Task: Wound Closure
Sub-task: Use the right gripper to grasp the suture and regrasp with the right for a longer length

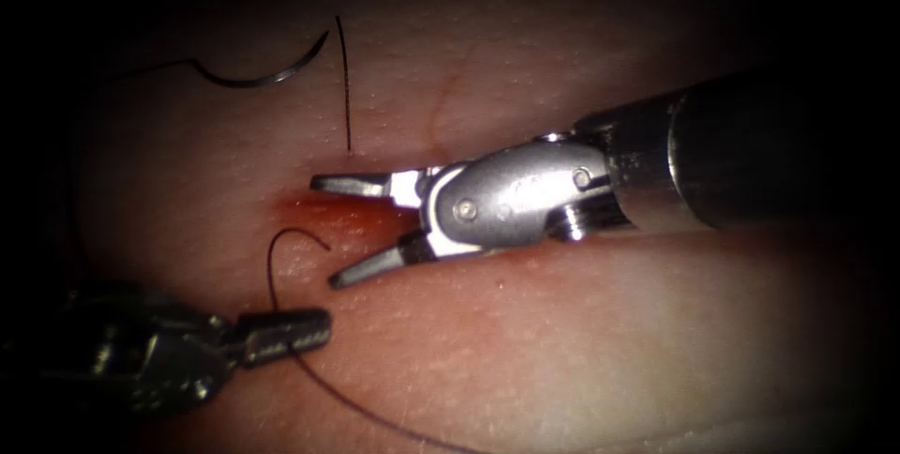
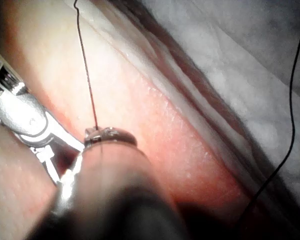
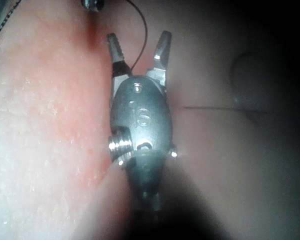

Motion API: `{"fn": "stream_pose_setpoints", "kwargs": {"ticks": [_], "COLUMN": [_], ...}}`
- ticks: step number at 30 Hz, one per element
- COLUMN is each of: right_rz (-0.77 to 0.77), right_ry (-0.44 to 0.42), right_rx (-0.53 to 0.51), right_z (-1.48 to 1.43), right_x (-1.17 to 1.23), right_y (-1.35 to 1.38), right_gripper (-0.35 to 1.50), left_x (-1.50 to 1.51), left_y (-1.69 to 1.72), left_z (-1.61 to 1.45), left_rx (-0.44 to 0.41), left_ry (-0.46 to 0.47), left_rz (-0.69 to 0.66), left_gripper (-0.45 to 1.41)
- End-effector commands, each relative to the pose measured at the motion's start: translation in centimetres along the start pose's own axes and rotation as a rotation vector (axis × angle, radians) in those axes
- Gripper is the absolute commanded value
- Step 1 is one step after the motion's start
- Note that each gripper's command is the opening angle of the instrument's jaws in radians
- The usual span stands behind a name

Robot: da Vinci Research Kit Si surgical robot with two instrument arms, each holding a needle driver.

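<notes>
**Both tools at the cut, needle lying free on the tissue**

In the endoscope view, nearest to us, we see the left tool (image 1: 305, 327) entering from the lower left. Its jaws are closed together on the thread (image 1: 270, 276), which rises from the jaws in a loop toward the cut and also trails away along the lower edge of the tissue (image 1: 581, 360). In the left wrist view we see the same thread (image 2: 87, 75) running straight up from the tip of the left tool (image 2: 102, 136).

Next we find the cut (image 1: 328, 219), marked by red fluid (image 1: 352, 218) on the tissue. The right tool (image 1: 333, 229) comes in from the right and sits directly over it. Its jaws are spread wide apart and hold nothing: one jaw lies along the far edge of the cut, the other along the near edge. The right wrist view confirms the spread jaws of the right tool (image 3: 137, 50), with a thin arc of thread (image 3: 142, 35) crossing between them, not gripped.

Farther back, a straight, dark strand of thread (image 1: 345, 88) stands up from the tissue just beyond the cut.

Farthest from us, the needle (image 1: 267, 74) lies flat on the tissue surface, to the left of that strand and well apart from both tools. Neither tool holds it, and we see no part of it in the tissue. Thread leads off from its left end.
</notes>
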Motion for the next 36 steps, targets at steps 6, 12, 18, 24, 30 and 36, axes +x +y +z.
{"fn": "stream_pose_setpoints", "kwargs": {"ticks": [6,12,18,24,30,36], "right_rz": [-0.044,-0.052,-0.067,-0.068,-0.072,-0.061], "right_ry": [0.029,0.083,0.106,0.083,0.032,-0.037], "right_rx": [-0.001,0.008,0.071,0.048,0.015,-0.011], "right_z": [0.22,0.35,0.37,0.33,0.31,0.39], "right_x": [0.05,0.2,0.17,0.13,0.01,-0.27], "right_y": [-0.03,0.0,-0.04,0.04,0.16,0.33], "right_gripper": [1.05,0.95,-0.35,-0.35,-0.35,-0.35], "left_x": [-0.04,-0.05,-0.06,-0.06,-0.04,0.07], "left_y": [-0.04,-0.03,-0.03,-0.04,-0.06,-0.08], "left_z": [0.12,0.12,0.11,0.1,0.13,0.22], "left_rx": [0.002,-0.007,-0.007,-0.007,0.087,0.173], "left_ry": [0.004,0.003,0.004,0.001,0.002,-0.007], "left_rz": [0.016,0.018,0.019,0.018,-0.06,-0.076], "left_gripper": [-0.45,-0.45,-0.45,0.02,1.05,1.18]}}
